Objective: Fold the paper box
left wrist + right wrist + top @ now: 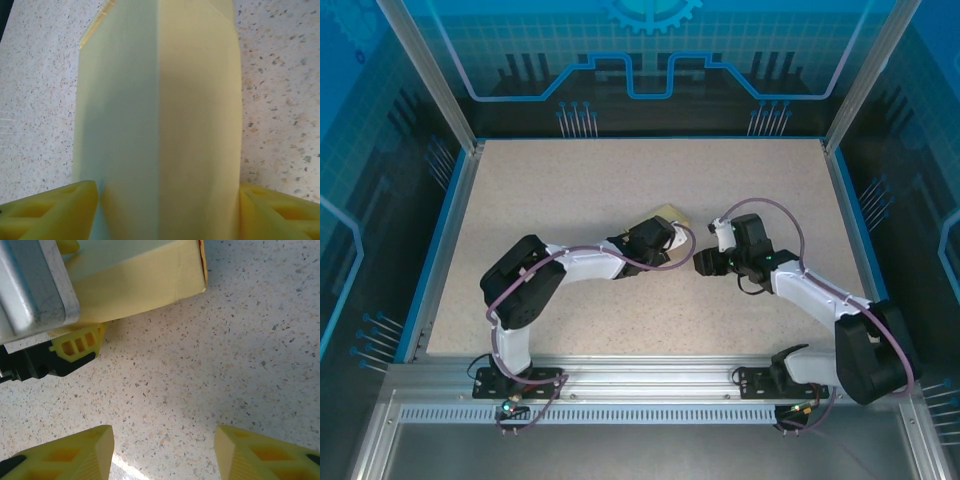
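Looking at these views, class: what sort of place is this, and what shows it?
Most likely a robotics lab work cell: a left arm and a right arm bolted to an aluminium rail at the edge of a speckled tabletop, enclosed by blue printed panels.

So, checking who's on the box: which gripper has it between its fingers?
The left gripper: the paper box sits between its fingers; the right gripper straddles bare table.
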Controlling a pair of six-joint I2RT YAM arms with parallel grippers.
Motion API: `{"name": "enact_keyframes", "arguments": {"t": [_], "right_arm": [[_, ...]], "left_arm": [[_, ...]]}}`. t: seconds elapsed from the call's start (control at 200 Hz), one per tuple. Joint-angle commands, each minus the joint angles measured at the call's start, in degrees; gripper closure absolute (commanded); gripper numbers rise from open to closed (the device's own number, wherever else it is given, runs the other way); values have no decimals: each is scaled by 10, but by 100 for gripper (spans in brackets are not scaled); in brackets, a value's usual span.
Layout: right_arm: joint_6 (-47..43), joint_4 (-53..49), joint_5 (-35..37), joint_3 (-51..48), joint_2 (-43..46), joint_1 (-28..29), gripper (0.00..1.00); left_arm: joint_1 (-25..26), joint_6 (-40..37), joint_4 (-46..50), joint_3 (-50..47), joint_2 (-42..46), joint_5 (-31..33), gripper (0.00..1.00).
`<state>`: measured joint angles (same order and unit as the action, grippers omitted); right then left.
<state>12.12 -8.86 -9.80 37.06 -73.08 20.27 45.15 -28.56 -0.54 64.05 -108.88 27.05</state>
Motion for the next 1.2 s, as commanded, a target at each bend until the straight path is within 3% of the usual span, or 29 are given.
{"name": "enact_keyframes", "arguments": {"t": [0.0, 0.44, 0.675, 0.951, 1.101, 1.196], "right_arm": [[8, 16, -11, -9, 1, 7, 44], [-23, -61, 22, 41, 67, 6, 44], [-52, -96, 84, 62, 123, 6, 42], [-51, -86, 222, 75, 156, -20, 26], [-8, -25, 275, 52, 150, -49, 12], [9, 4, 320, 41, 137, -63, 2]], "left_arm": [[3, 18, -1, -15, 1, -18, 27], [3, 54, -19, -75, 126, -114, 13], [-10, 116, -65, -148, 272, -156, 9], [-123, 276, -96, -254, 465, -125, 1], [-185, 309, -109, -319, 533, -42, 1], [-237, 315, -114, -352, 561, -33, 1]]}}
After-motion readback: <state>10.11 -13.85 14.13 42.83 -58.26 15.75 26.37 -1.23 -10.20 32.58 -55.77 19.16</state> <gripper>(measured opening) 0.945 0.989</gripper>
